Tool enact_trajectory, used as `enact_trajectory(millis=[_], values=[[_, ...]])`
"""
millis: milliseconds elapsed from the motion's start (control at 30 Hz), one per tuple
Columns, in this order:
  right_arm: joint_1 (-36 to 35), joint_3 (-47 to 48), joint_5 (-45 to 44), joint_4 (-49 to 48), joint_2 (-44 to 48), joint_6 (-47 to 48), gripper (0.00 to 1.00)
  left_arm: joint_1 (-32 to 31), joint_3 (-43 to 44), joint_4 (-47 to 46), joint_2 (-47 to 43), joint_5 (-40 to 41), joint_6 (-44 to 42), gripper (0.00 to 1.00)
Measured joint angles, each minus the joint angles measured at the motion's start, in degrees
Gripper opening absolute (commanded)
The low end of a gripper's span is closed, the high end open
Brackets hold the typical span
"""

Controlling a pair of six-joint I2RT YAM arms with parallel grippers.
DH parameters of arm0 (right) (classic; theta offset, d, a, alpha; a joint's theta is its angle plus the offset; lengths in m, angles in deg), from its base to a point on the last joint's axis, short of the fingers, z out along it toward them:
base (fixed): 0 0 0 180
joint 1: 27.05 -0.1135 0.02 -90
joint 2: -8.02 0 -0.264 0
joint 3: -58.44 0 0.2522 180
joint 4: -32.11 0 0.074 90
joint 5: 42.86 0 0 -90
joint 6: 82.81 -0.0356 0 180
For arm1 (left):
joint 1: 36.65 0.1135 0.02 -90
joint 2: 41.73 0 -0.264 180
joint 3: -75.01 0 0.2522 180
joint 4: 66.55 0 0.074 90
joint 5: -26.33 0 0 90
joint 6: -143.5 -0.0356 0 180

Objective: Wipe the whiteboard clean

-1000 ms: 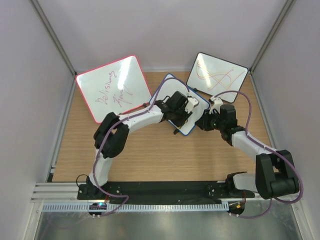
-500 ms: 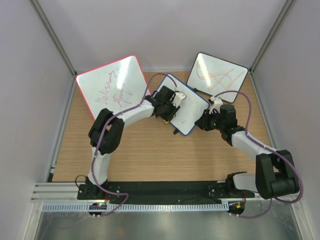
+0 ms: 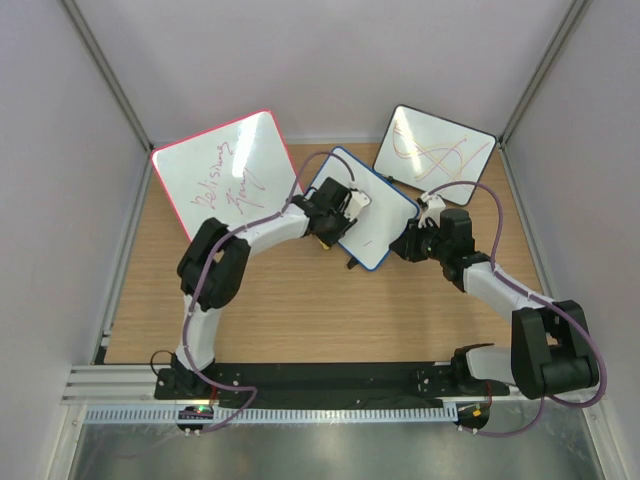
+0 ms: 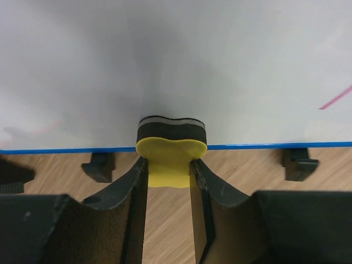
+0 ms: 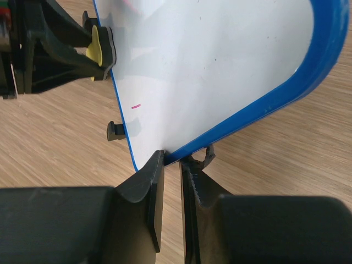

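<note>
Since a second ago the left gripper (image 3: 338,215) has slid from the middle of the whiteboard (image 3: 378,218) back to its long edge on the left arm's side, while the right gripper (image 3: 418,240) has held its place. The whiteboard stands tilted on the table (image 3: 300,310) between the two grippers. Straight ahead of the left gripper (image 4: 169,165), its surface (image 4: 176,55) is mostly clean, with a short red stroke (image 4: 335,98) off to the right. The fingers pinch a yellow-and-black eraser (image 4: 171,144), its black face pressed against the board just above the blue frame. Two black feet (image 4: 99,165) sit either side of that gripper. The right gripper (image 5: 171,159) is pressed together on the blue frame midway along a short edge. Beyond the left gripper lies a pink-framed board (image 3: 225,175). Beyond the right one is a black-framed board (image 3: 435,150).
</note>
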Motion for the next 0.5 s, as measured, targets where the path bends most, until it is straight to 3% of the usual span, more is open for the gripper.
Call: enact_trajectory(millis=[267,500], values=[[0.0,0.0,0.0,0.0,0.0,0.2,0.01,-7.5,2.8,1.0,-0.3,-3.4,1.1,0.0],[-0.5,0.0,0.7,-0.6,0.1,0.2,0.01,-9.9,9.8,1.4,1.0,-6.4,1.4,0.0]])
